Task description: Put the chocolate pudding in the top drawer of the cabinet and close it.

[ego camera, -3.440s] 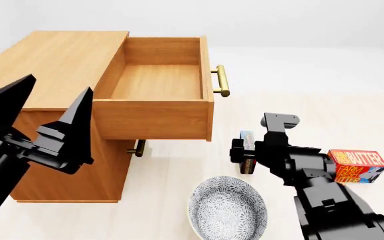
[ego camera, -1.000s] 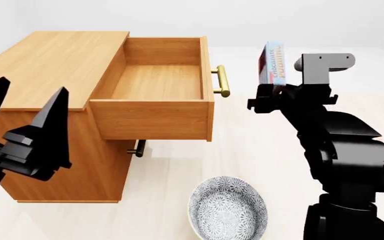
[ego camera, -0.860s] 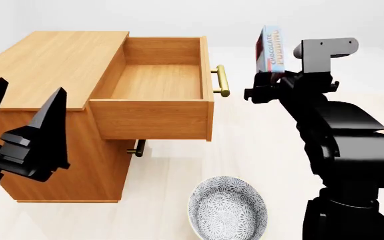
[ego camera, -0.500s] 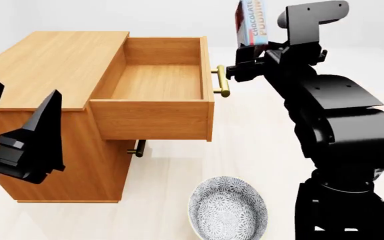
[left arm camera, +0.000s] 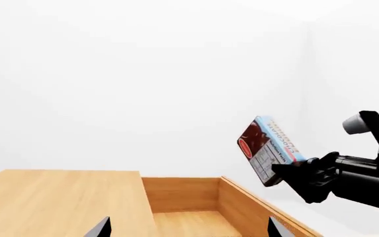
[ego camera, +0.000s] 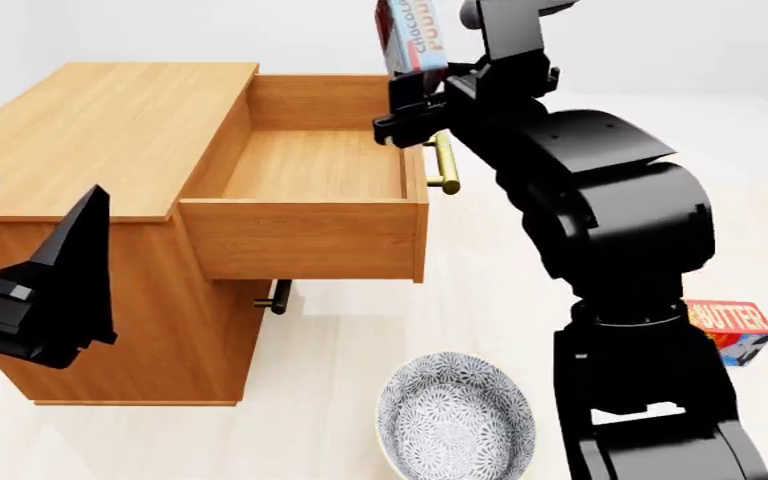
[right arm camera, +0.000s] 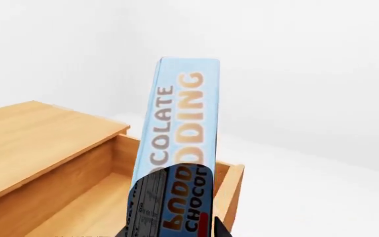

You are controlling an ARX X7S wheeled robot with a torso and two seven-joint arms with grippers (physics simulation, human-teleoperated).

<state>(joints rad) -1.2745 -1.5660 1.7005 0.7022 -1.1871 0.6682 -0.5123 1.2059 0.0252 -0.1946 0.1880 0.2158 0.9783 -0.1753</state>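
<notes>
Above the top drawer (ego camera: 315,165), the right tool (ego camera: 411,110) clamps the upright chocolate pudding (ego camera: 411,35) by its lower end.

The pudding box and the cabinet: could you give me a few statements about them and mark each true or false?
1. The right end effector holds the chocolate pudding in the air. True.
2. The top drawer is shut. False: it is pulled open.
3. The pudding already lies in the drawer. False: the drawer looks empty.
4. A patterned bowl sits on the floor. True.
5. The left end effector grips the drawer handle. False: it is open, holding nothing.
</notes>
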